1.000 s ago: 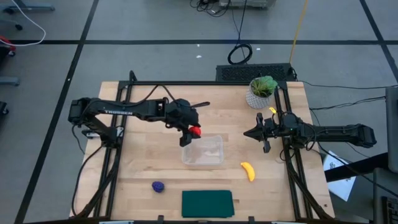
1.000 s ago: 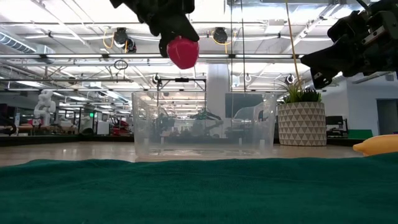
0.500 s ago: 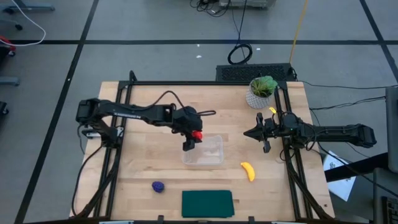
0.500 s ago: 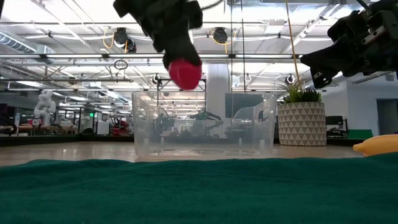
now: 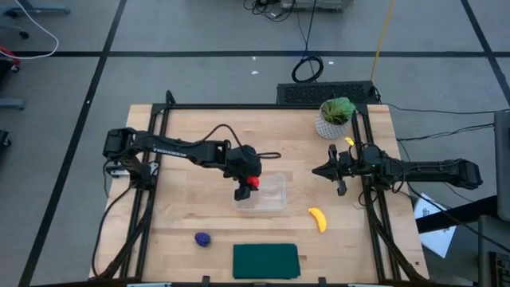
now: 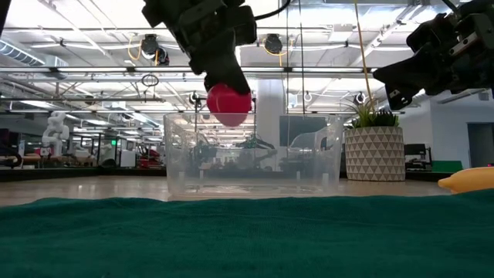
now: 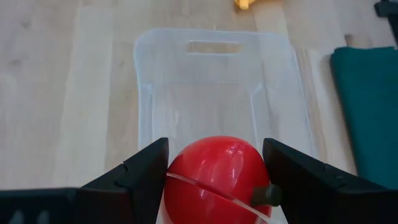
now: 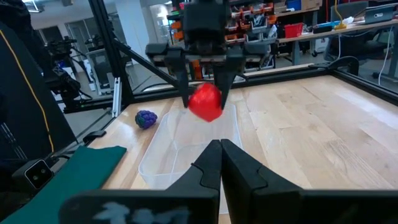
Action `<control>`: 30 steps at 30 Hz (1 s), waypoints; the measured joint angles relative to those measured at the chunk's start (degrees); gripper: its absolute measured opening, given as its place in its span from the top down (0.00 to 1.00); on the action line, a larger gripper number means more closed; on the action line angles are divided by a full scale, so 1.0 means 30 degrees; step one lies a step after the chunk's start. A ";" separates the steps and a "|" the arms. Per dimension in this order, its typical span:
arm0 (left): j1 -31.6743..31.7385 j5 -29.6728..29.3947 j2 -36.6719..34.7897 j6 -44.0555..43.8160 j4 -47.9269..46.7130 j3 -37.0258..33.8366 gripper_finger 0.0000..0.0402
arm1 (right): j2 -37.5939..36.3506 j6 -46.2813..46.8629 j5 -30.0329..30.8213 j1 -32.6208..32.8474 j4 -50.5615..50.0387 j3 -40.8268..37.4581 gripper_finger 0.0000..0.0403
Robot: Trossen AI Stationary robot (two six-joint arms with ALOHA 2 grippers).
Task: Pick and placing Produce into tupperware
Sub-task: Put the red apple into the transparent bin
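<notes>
Lowered since earlier, the glossy red round piece hangs above the clear tupperware, clamped between left gripper fingers.

Round produce piece in left tool above tupperware left end.

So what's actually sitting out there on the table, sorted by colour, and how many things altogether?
Red: 1, round toy fruit, held by the left gripper over the tub
Yellow: 1, banana
Purple: 1, lumpy fruit
Clear: 1, plastic tub
Green: 2, flat mat and potted plant
Total: 6
</notes>
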 joint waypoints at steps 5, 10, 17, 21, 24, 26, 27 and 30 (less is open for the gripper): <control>-0.0100 0.0735 0.0951 -0.0399 0.0382 0.0000 0.37 | 0.0003 0.0000 0.0005 0.0000 0.0003 0.0001 1.00; -0.0093 0.0998 0.1215 -0.0607 0.0348 0.0000 0.37 | -0.0005 0.0000 0.0000 0.0000 0.0007 0.0001 1.00; -0.0172 0.1516 0.1211 -0.0242 0.0480 0.0000 0.37 | -0.0005 0.0000 0.0000 0.0000 -0.0007 -0.0005 1.00; -0.0375 0.1508 0.1211 -0.0034 0.0888 0.0000 0.37 | -0.0005 0.0000 0.0000 0.0000 -0.0011 -0.0002 1.00; -0.0604 0.1472 0.1211 0.0395 0.1004 0.0000 0.37 | -0.0005 0.0000 0.0003 0.0000 -0.0015 0.0001 1.00; -0.0745 0.1406 0.1211 0.0532 0.0999 0.0000 0.37 | -0.0005 0.0000 0.0000 0.0000 -0.0022 -0.0002 1.00; -0.0819 0.1413 0.1211 0.0518 0.0999 0.0000 0.37 | -0.0005 0.0000 0.0005 0.0000 -0.0029 -0.0001 1.00; -0.0865 0.1458 0.1211 -0.0150 0.1232 0.0000 0.37 | -0.0003 0.0000 0.0000 0.0000 -0.0029 -0.0002 1.00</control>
